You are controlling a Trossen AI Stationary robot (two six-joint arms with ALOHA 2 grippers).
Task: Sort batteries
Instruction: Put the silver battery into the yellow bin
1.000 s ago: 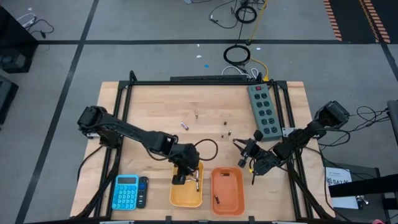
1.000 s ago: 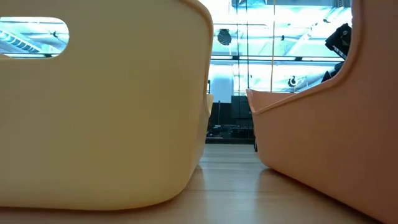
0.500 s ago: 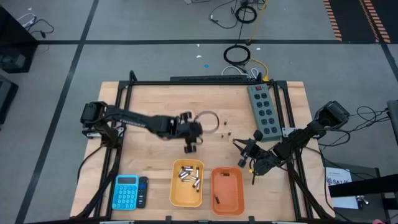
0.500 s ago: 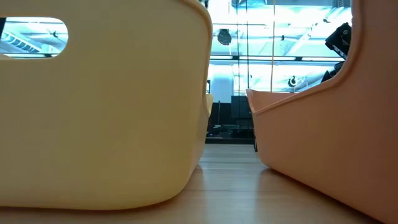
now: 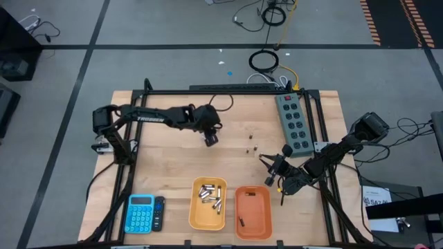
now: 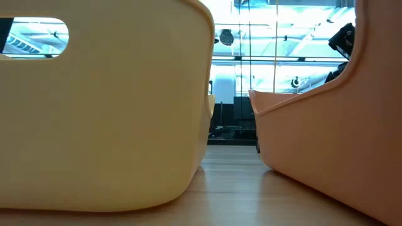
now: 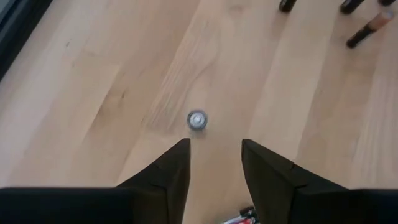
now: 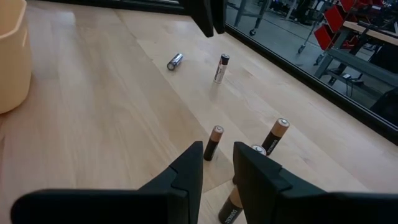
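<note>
- Two dark fingers of the left gripper stand apart, holding nothing, above one small silvery cylindrical battery on the table;
- right gripper parted too, with copper-topped dark batteries just ahead;
- yellow plastic bin nearer, holding silvery batteries.

"TROSSEN" in white letters along left arm link; no other text legible.
</note>
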